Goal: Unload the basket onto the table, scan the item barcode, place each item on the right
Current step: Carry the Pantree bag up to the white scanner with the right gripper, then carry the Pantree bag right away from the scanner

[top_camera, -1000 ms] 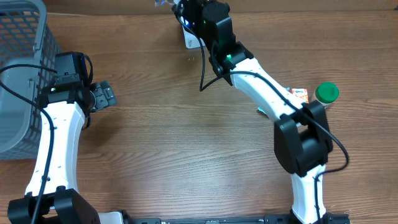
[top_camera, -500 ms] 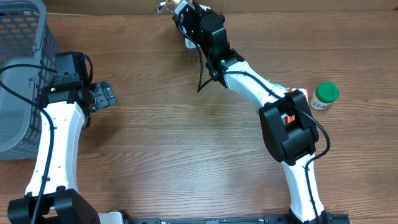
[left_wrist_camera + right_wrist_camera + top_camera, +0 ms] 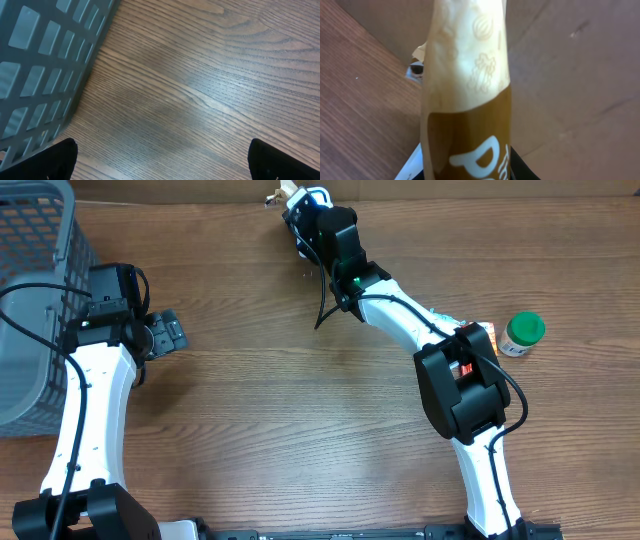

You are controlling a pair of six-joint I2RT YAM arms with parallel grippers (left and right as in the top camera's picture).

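Starting at nine o'clock, Ben, what do you count on the desk (image 3: 280,410)?

One grey basket (image 3: 40,240), Mia, filling the ten o'clock corner. Just beside it at its three o'clock hangs the left tool (image 3: 163,332), fingers spread wide with nothing between them.

And the item to scan?

One pouch (image 3: 465,100), up at twelve o'clock by the far edge of the desk. The right tool (image 3: 305,212) is clamped on its lower end.

Which way does it point?

From the wrist its long axis runs six to twelve, brown end at the fingers and cream end away from them. From overhead the free end pokes out toward about eleven o'clock, in front of a cardboard wall (image 3: 570,75).

Any writing?

White lettering on the brown part: a large "P" and pieces of further letters, cut off by the frame, so I cannot read the word. The cream part carries pale line drawings of an onion and other vegetables. No barcode shows on this face.

Further right?

At three o'clock, one jar (image 3: 522,333) with a green lid, upright. Just beside it at nine o'clock is one small orange-and-white packet (image 3: 487,332), partly under the right arm, its print too small to read.
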